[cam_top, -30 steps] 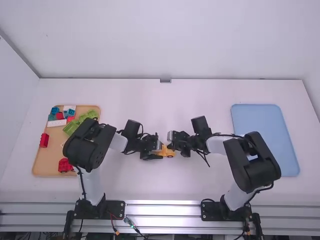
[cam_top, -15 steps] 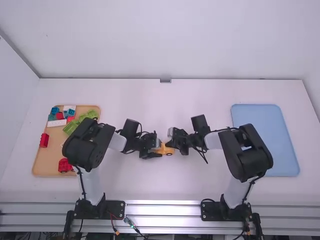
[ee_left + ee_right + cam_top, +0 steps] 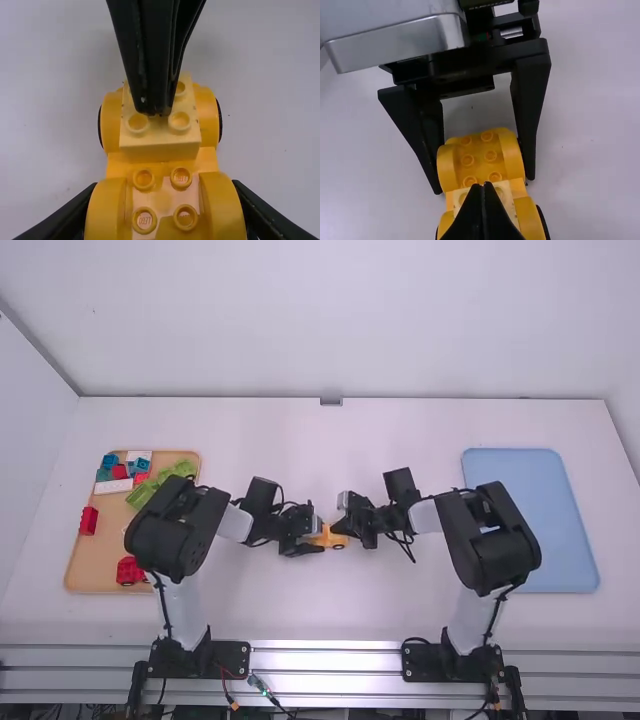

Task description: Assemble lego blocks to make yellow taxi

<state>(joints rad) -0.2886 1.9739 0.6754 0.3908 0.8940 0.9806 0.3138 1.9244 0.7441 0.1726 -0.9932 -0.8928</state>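
In the high view, my left gripper [image 3: 314,540] is at the middle of the table, closed around one end of the orange-yellow wheeled car base [image 3: 337,541]. My right gripper [image 3: 340,527] is at the base's other end. The left wrist view shows the left gripper [image 3: 165,207] gripping both rounded fenders around four studs [image 3: 162,202]. A pale yellow brick [image 3: 160,140] sits on the base between the far wheels. In the right wrist view, the right gripper [image 3: 484,185] has its fingers together over the pale brick [image 3: 507,192], with nothing between them, hiding part of its top.
At the left, a wooden tray [image 3: 84,575] holds green, blue, white and red pieces, partly under the left arm. A blue tray [image 3: 520,480] lies at the right, its near part behind the right arm.
The right arm's elbow has swung left and its gripper has shifted slightly at the base. The left arm and the car base look almost still.
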